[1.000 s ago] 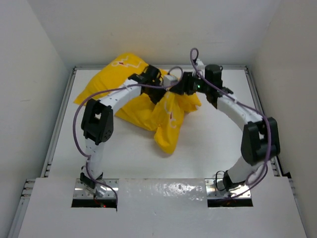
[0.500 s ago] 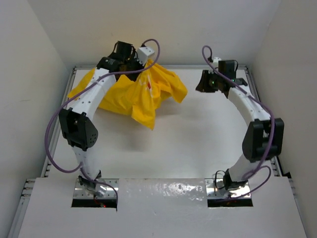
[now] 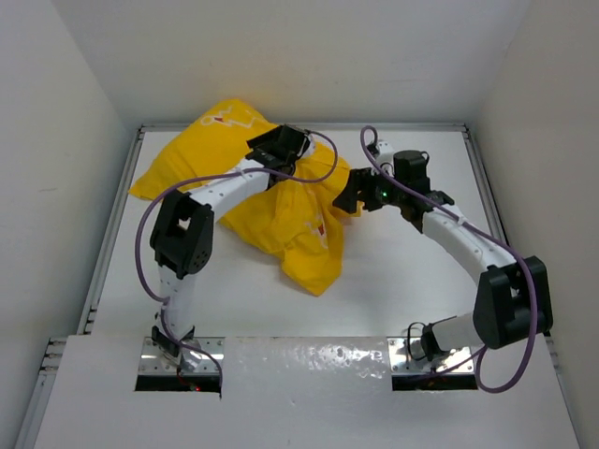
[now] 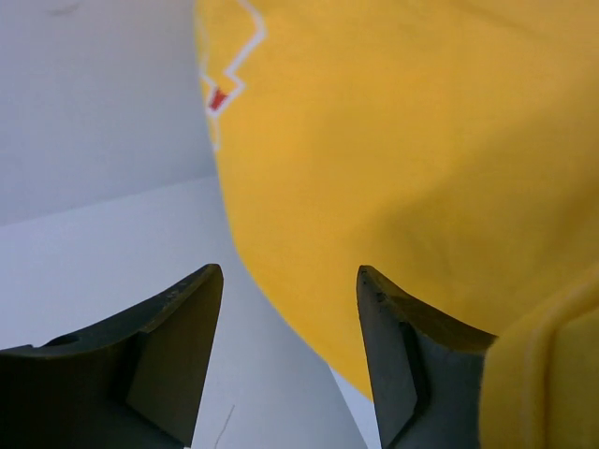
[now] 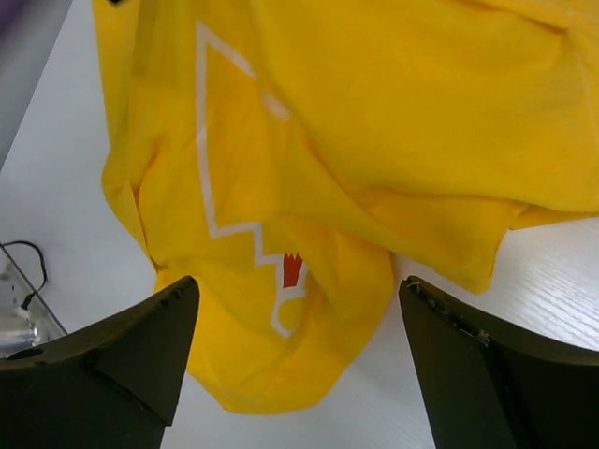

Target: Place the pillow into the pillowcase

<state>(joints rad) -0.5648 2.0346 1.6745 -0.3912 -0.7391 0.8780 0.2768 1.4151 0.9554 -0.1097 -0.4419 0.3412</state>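
Across the far left of the table [image 3: 402, 271], the pillowcase [image 3: 281, 220] is lying crumpled, its far end looking plump, its near end trailing limp. No cream pillow is showing, so it may be sitting inside; that cannot be told. The left gripper [image 3: 281, 147] is hovering over the case, jaws parted and empty. The right gripper [image 3: 349, 195] is facing the loose fabric, jaws spread wide, holding nothing. The step appears to be pulling slack over the filling, which is calling for a pinch on the hem.

Soft matt yellow cloth on the pillowcase [image 3: 309, 253], creased, with flat white print. Smooth white desk [image 5: 524, 281], faintly wood-grained. Dull dark plastic on the right end effector [image 5: 298, 282] fingers, lightly scuffed.
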